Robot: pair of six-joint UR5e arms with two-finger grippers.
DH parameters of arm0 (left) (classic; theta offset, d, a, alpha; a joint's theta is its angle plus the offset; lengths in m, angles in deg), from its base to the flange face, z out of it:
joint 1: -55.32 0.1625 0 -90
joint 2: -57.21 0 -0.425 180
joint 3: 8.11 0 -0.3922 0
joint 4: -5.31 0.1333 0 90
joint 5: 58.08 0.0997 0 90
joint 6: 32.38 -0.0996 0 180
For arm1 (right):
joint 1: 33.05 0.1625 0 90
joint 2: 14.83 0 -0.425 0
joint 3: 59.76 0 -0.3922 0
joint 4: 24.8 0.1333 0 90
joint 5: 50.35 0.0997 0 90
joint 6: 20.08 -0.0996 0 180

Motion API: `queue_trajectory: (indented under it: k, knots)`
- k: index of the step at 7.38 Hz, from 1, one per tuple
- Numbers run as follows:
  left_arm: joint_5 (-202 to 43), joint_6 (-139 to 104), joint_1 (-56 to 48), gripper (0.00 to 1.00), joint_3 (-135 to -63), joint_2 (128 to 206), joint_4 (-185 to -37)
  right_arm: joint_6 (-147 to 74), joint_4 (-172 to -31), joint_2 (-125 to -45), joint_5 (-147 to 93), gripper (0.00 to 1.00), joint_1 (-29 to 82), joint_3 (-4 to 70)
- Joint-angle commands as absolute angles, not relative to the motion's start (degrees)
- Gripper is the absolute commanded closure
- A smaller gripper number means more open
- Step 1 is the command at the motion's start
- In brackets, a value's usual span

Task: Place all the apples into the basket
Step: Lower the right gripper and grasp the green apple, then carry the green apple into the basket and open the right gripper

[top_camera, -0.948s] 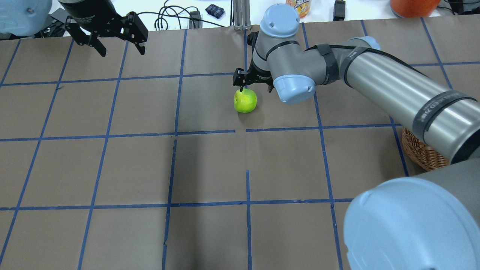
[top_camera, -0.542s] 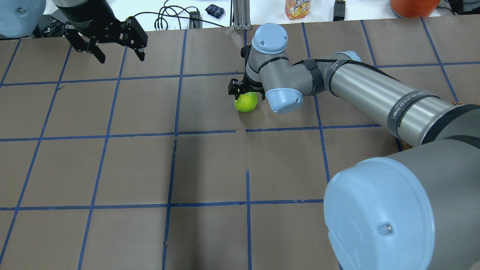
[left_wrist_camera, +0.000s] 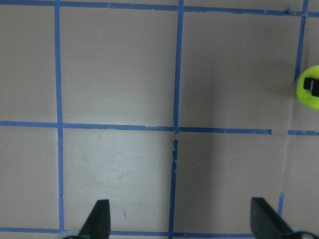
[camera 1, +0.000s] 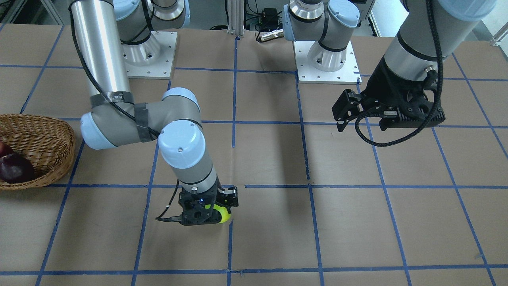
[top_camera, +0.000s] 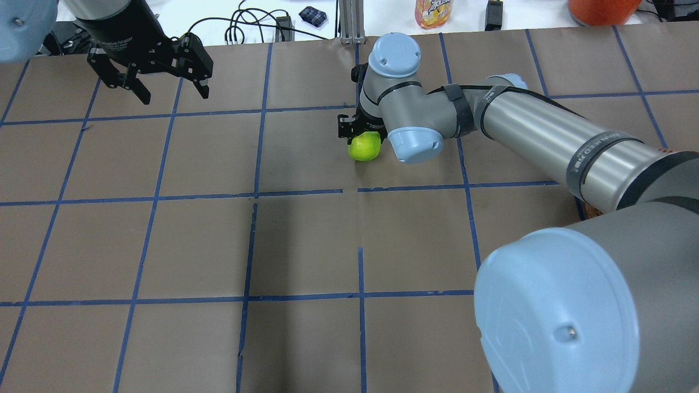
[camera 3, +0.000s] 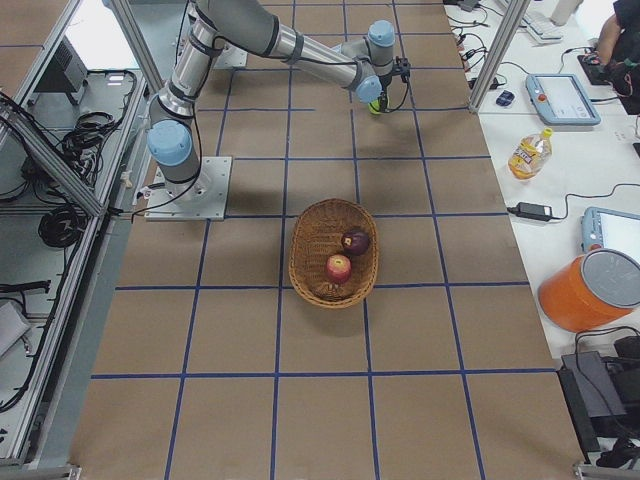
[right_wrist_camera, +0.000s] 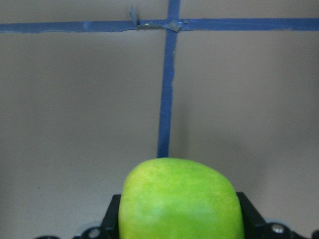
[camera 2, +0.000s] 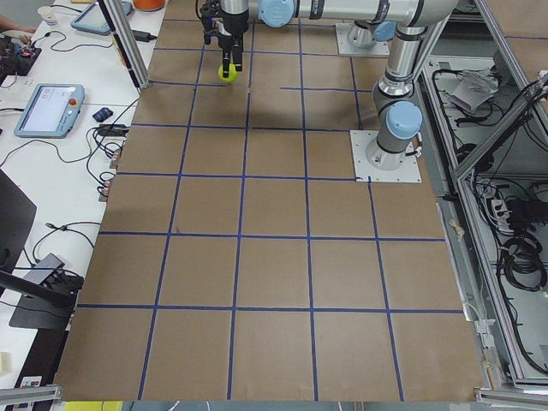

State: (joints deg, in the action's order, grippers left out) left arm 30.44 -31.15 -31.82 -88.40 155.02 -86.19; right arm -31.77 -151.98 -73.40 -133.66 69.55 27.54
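Apples are described from left to right across the overhead view.

**Far left:** the left hand (top_camera: 175, 97) hangs above the desk (top_camera: 306, 245), fingers spread wide apart and holding nothing. Its wrist camera shows both fingertips with bare desk between them. At that picture's right edge is the green apple (left_wrist_camera: 308, 93), with a black fingertip across it.

**Centre:** the green apple sits near the desk's far edge, clamped between the fingers of the right hand (top_camera: 360, 137). The overhead view hides the contact under the wrist. Only the right wrist camera shows a black pad (right_wrist_camera: 110, 219) pressed to each side of the fruit. Whether the fruit touches the desk cannot be told.

**Right:** the basket (camera 3: 320, 225) is almost wholly hidden behind the right arm (top_camera: 546, 131) in the overhead view. The front-facing view shows part of it at the picture's left edge, with the red apples (camera 1: 15, 169) partly cut off. Only the right-side view shows the whole oval, well apart from the green apple, with both red apples lying side by side inside.

**Count:**
- Apples: three (one green, two red).
- Basket: one.
- Hands: two.
- Apples in the basket: two.
- Apples outside it: one.
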Motion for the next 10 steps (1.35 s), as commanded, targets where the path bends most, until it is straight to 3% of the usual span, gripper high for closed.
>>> queue_trajectory:
  k: [1, 3, 7, 8, 9, 10]
  knots:
    - [30.3, -29.8, -31.7, 0.00, -87.9, 155.1, -85.9, -24.7, -135.0, -85.9, -135.0, 0.84, 57.6, 30.1]
    - [30.3, -29.5, -31.8, 0.00, -87.7, 155.1, -86.4, -7.4, -134.9, -94.1, -140.8, 0.80, 47.8, 38.6]
    - [30.3, -29.6, -31.9, 0.00, -87.6, 155.5, -85.9, 20.2, -153.2, -101.8, -140.9, 0.75, 23.8, 58.8]
    - [30.3, -29.5, -31.9, 0.00, -87.4, 155.9, -85.8, 25.0, -153.7, -102.0, -139.4, 0.55, 19.6, 60.1]
    - [30.3, -29.6, -31.8, 0.00, -88.5, 155.2, -86.3, 25.9, -153.2, -102.0, -136.3, 0.17, 18.8, 60.5]
    - [30.7, -29.6, -31.9, 0.00, -88.7, 154.9, -86.6, 26.0, -151.1, -101.8, -138.0, 0.00, 18.8, 59.3]
